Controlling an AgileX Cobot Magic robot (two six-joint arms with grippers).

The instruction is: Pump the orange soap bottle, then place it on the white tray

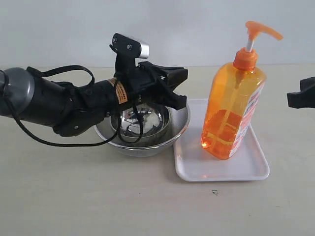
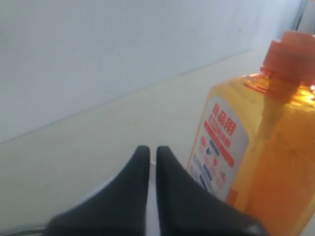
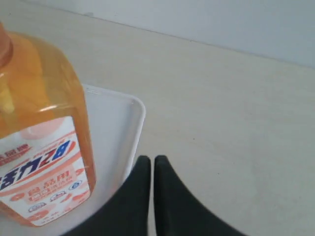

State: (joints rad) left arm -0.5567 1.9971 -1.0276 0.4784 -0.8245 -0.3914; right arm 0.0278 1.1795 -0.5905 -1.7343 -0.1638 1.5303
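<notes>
On one white tray (image 1: pixel 197 169), one orange soap bottle (image 1: pixel 231 113), standing upright.

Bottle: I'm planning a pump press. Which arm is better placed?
Probably left: the left gripper, shut, hangs over the bowl, aimed past the side of the bottle's body; the right gripper points at the tray.

Tray centre: taken by the orange soap bottle (image 1: pixel 231 113), upright on the white tray (image 1: pixel 197 169).
Left of tray: steel bowls (image 1: pixel 142 146) just beside the rim; left gripper (image 1: pixel 181 102) and its arm hang over them.
Right of bottle: open passage up to the right gripper (image 1: pixel 301 96), well apart.
Front of tray: open table (image 1: pixel 98 206).
Above pump head: open.
</notes>
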